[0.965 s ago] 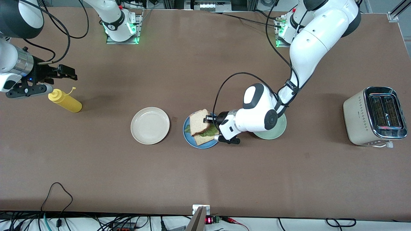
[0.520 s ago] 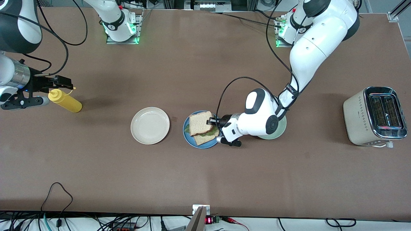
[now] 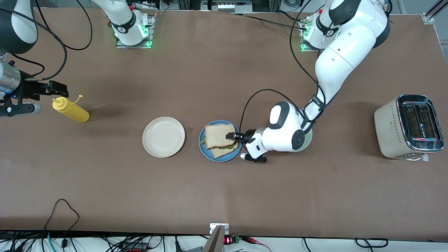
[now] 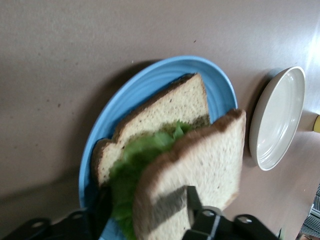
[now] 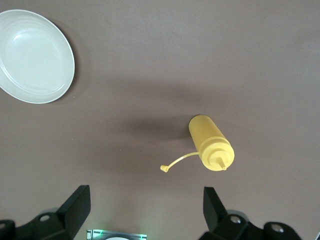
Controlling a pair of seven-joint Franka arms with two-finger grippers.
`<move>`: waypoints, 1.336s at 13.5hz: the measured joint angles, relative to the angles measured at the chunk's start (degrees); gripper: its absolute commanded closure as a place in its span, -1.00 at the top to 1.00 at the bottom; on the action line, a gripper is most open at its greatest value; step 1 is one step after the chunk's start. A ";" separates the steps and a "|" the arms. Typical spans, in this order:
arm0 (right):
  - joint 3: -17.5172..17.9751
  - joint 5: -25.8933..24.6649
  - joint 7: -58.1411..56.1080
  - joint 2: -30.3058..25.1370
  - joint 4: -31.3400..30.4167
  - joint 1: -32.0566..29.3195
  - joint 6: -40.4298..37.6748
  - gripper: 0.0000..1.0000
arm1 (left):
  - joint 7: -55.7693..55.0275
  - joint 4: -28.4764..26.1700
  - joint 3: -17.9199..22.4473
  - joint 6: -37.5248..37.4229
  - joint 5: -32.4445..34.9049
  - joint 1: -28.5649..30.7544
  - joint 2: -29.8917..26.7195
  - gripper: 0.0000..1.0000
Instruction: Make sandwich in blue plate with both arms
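Back released left gripper off blue plate at 3 o'clock squarely to avoid dragging tilted top bread slice off lettuce, with released right gripper waiting at 10 o'clock of yellow mustard bottle.

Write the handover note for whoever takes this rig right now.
Left gripper: at the blue plate, fingers spread around the top slice's edge.
Right gripper: open, over the table by the mustard bottle; that arm waits.
Sandwich: on the blue plate, bottom slice, lettuce, top slice on top. The top slice sits tilted in the left wrist view.
Cream plate is beside the blue plate, toward the right arm's end; the toaster is at the left arm's end.
Done: sandwich stacked.
Left: clear the left gripper, check the top slice lies flat.
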 measured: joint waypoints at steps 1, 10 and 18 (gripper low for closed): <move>0.00 -0.07 0.17 -0.21 0.06 -0.09 -0.21 1.00 | 0.13 0.59 -0.02 0.18 0.35 -0.12 -0.20 1.00; 0.08 0.16 1.64 -0.37 0.05 -1.11 -0.37 1.00 | 0.14 1.97 0.63 -11.63 11.96 6.18 -11.21 1.00; 0.08 0.40 1.64 -0.37 0.03 -1.74 -0.46 1.00 | 0.39 2.02 2.45 -24.66 23.56 13.41 -20.40 1.00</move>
